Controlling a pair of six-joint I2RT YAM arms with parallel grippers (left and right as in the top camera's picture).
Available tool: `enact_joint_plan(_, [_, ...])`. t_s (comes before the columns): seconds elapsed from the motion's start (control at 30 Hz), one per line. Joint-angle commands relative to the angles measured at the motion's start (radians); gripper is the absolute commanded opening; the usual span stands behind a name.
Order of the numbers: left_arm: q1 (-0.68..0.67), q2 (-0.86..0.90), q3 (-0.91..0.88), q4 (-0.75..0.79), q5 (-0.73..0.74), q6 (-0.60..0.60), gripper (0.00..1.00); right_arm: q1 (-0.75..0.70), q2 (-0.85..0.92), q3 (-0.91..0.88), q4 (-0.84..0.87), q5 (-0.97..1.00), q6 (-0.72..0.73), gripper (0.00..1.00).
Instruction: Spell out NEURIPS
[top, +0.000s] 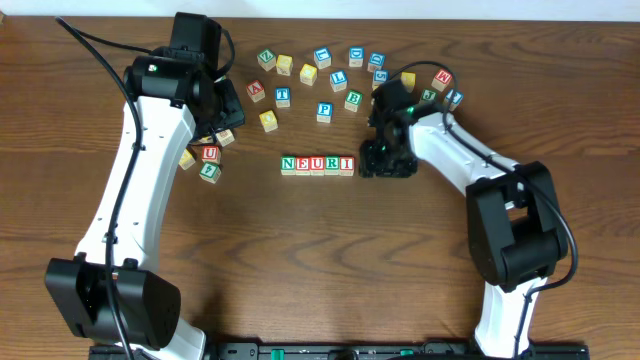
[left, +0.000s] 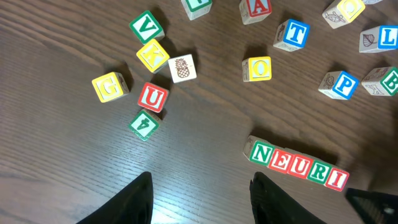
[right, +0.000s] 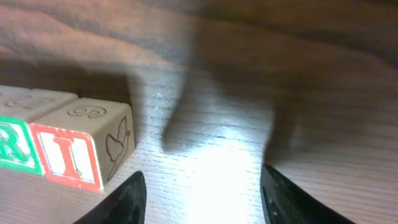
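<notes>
Five cubes stand in a row reading N, E, U, R, I (top: 317, 165) at the table's middle; the same row (left: 297, 165) shows in the left wrist view. The I cube (right: 81, 146) ends the row, with a bird drawn on its side. My right gripper (top: 388, 163) sits low on the table just right of it, open (right: 202, 193) over bare wood. A blue P cube (top: 324, 112) (left: 340, 84) lies loose behind the row. My left gripper (top: 224, 128) hangs over the left cluster, open (left: 200, 177) and holding nothing.
Loose cubes form an arc at the back: A (top: 257, 91), T (top: 283, 97), L (top: 338, 80), B (top: 353, 100), W (top: 443, 79). At the left lie a red U (left: 152, 97), yellow G (left: 109, 86), green V (left: 147, 26) and a pineapple cube (left: 181, 68).
</notes>
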Motion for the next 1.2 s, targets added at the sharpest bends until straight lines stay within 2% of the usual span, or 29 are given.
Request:
enact_joint_plan(0.0, [0.004,0.007,-0.006,-0.005,-0.012,0.01,0.5,-0.048,0.003,0.111,-0.069,-0.01,-0.016,0.54])
enact_joint_plan(0.17, [0.004,0.007,-0.006,-0.006,-0.001,0.02,0.5,-0.076,0.003,0.225,-0.177,-0.01,-0.068,0.54])
enact_joint_plan(0.33, [0.004,0.007,-0.005,-0.005,0.051,0.12,0.5,-0.08,0.003,0.314,-0.242,0.01,-0.099,0.6])
enact_joint_plan(0.5, [0.004,0.006,0.038,-0.006,0.051,0.122,0.51,-0.081,0.003,0.381,-0.266,0.021,-0.109,0.67])
enact_joint_plan(1.17, [0.004,0.036,0.373,0.002,0.05,0.167,0.52,-0.099,0.003,0.393,-0.267,0.02,-0.127,0.76])
